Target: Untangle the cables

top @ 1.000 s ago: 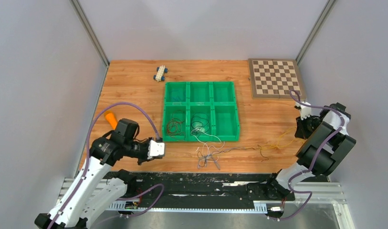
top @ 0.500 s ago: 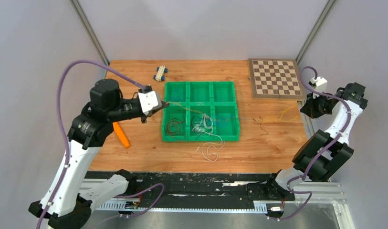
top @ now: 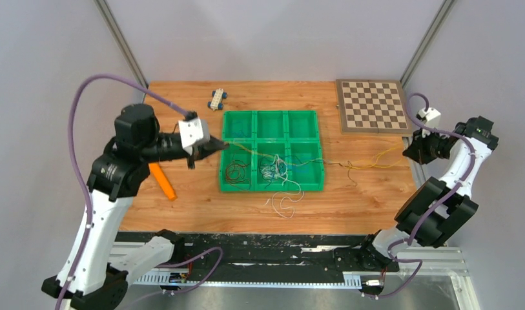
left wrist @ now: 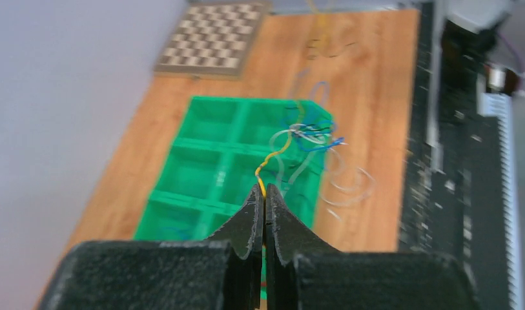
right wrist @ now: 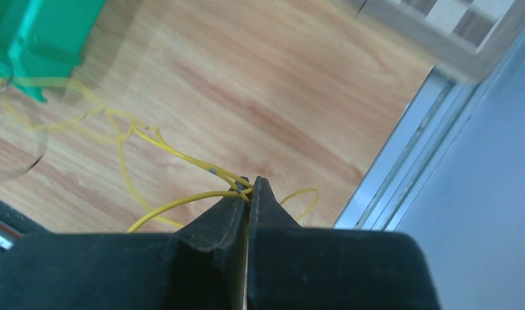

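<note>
Both arms have lifted since a second ago, hauling most of the tangle off the near table towards the tray. Now the left claw (left wrist: 264,190) is pinched fully closed on one end of the yellow wire (left wrist: 272,158), over the left rim of the green tray (top: 311,186). The right claw (right wrist: 248,184) is clamped tight on several yellow strands near the right edge of the table (top: 182,213). Held so, the wire runs nearly taut between them, probably to draw it free of the other cables (top: 273,169). Those hang bunched over the tray's front middle compartment, with a white loop (top: 285,205) trailing onto the wood.
</note>
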Robot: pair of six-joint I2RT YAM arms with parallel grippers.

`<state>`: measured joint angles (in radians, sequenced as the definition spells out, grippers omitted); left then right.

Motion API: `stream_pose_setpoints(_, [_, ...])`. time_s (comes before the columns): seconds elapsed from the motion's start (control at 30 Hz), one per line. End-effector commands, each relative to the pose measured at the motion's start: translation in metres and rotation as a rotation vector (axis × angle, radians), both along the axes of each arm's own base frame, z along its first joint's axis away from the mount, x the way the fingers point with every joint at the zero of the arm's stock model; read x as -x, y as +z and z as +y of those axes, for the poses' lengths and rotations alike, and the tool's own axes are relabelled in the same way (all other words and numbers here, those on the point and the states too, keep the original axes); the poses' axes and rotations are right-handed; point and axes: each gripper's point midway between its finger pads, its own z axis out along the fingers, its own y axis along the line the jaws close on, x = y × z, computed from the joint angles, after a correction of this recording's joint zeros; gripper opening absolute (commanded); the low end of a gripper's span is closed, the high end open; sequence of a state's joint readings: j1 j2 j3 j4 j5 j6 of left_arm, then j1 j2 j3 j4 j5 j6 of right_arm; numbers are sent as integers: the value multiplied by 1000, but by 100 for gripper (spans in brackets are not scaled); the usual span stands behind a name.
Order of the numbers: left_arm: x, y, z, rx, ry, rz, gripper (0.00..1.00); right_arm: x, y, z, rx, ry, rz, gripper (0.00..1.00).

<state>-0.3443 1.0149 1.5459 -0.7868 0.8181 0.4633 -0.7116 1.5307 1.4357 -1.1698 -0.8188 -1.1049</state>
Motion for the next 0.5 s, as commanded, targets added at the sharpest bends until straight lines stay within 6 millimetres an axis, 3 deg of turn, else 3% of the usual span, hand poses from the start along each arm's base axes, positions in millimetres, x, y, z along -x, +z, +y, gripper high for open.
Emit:
stream_pose_setpoints(0.0, [78, -10, -10, 37, -231, -13, 0, 36, -40, -10, 134, 76, 84, 3])
stream_pose_setpoints(0.03, [82, -9, -14, 46, -249, 5, 0, 46, -55, -8, 132, 91, 137, 11])
stream_pose_setpoints(0.07, [88, -3, -21, 67, -272, 37, 0, 54, -62, 0, 113, 134, 175, 30])
stream_pose_setpoints(0.1, [86, -2, -26, 77, -280, 66, 0, 60, -63, 13, 70, 177, 208, 52])
stream_pose_setpoints(0.17, [78, 8, -40, 136, -281, 135, 0, 58, -46, 42, -16, 230, 215, 76])
stream_pose_setpoints(0.27, [56, 27, -58, 226, -249, 230, 0, 32, 2, 85, -109, 267, 136, 92])
stream_pose_setpoints(0.37, [28, 36, -79, 275, -234, 331, 0, 19, 50, 140, -162, 387, 15, 96])
stream_pose_setpoints(0.47, [14, 41, -94, 327, -240, 451, 0, 21, 87, 202, -314, 497, -66, 97])
